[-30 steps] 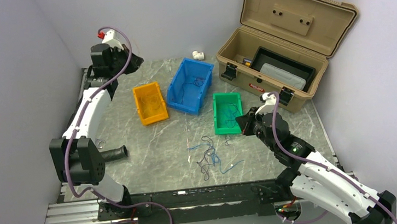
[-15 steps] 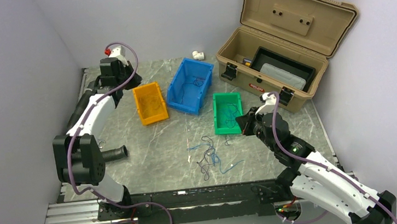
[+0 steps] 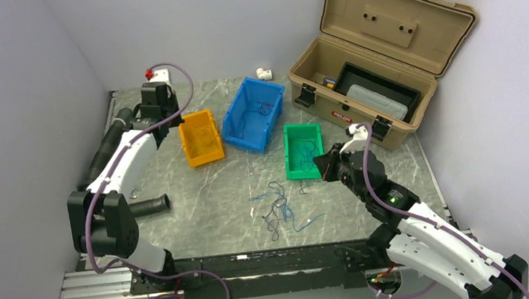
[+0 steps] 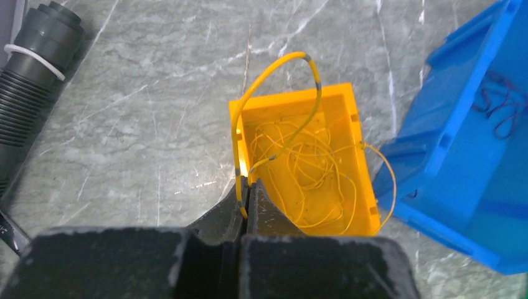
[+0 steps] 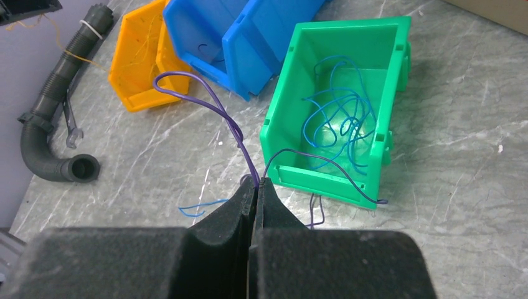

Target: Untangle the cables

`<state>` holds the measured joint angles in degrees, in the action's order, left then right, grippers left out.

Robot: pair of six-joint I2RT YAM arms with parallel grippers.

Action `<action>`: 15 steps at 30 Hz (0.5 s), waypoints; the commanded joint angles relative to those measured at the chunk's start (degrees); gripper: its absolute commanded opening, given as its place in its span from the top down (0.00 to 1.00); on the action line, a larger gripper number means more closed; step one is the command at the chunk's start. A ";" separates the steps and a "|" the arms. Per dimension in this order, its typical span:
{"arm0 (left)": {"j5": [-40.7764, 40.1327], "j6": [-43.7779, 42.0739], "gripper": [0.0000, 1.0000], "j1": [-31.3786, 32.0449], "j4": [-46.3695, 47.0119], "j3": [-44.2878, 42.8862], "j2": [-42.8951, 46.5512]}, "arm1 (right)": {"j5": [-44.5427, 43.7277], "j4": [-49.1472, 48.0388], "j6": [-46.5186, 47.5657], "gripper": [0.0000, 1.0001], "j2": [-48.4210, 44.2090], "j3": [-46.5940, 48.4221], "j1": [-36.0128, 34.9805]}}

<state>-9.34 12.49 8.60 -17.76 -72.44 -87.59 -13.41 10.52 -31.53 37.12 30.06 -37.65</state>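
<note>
Left gripper (image 4: 247,187): clamped on a yellow wire (image 4: 283,58) over the orange bin (image 4: 348,99), centre frame (yellow strands lie inside).
Right gripper (image 5: 255,184): pinching a purple wire (image 5: 240,140) beside the green bin (image 5: 336,28).
Outstanding: tangle of cables (image 3: 279,205), lower centre of the overhead view.
Sorting judged partly done.

The top camera looks from high behind both arms, far off, over the whole table (image 3: 207,191). One wrist camera looks closely down past the left gripper (image 4: 248,190) at the orange bin (image 4: 286,96) just ahead; the other looks past the right gripper (image 5: 255,187) at the green bin (image 5: 342,26). Both share the orange bin.
</note>
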 commanded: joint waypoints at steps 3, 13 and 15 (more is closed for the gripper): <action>-6.97 -3.58 1.00 2.04 0.35 1.51 -0.21 | 1.23 -0.41 -0.02 1.00 -0.30 2.37 -0.03; -9.60 -14.18 1.00 8.95 13.06 0.57 -8.15 | 0.61 1.42 -0.31 1.00 -2.09 2.61 -0.01; -7.01 -13.53 1.00 9.31 12.54 -0.96 -10.69 | 0.28 1.93 -0.17 1.00 -2.41 2.89 0.05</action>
<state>-18.81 2.55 16.34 -10.41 -70.46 -94.56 -12.93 11.20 -31.68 35.73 30.06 -37.65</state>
